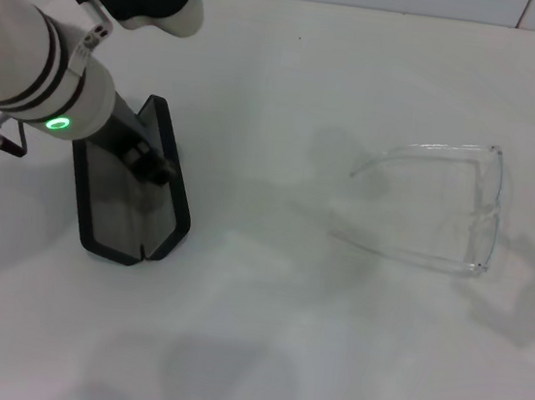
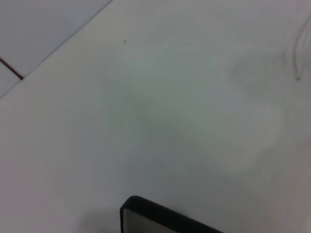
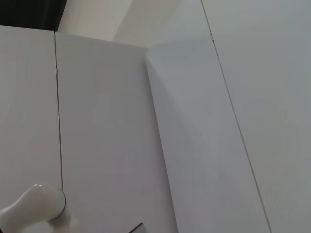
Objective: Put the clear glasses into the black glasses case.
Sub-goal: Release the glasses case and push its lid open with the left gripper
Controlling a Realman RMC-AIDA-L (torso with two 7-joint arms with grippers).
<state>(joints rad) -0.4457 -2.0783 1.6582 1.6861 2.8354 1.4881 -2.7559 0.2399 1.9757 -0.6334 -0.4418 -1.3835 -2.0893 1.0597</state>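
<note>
The case (image 1: pixel 131 198) lies open under the left gripper (image 1: pixel 150 161), whose grip I can't tell, while the glasses (image 1: pixel 442 207) lie untouched well apart, nothing packed yet.

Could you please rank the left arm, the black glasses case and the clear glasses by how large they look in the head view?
1. Left arm, though it is nearest the camera.
2. Black glasses case and clear glasses: too alike to rank.

I see the black oblong hinged glasses case (image 1: pixel 129 201) lying open on my left, grey lining up, lid raised. The fully transparent plastic glasses (image 1: pixel 443 204) rest well apart on my right, arms unfolded toward the case.
</note>
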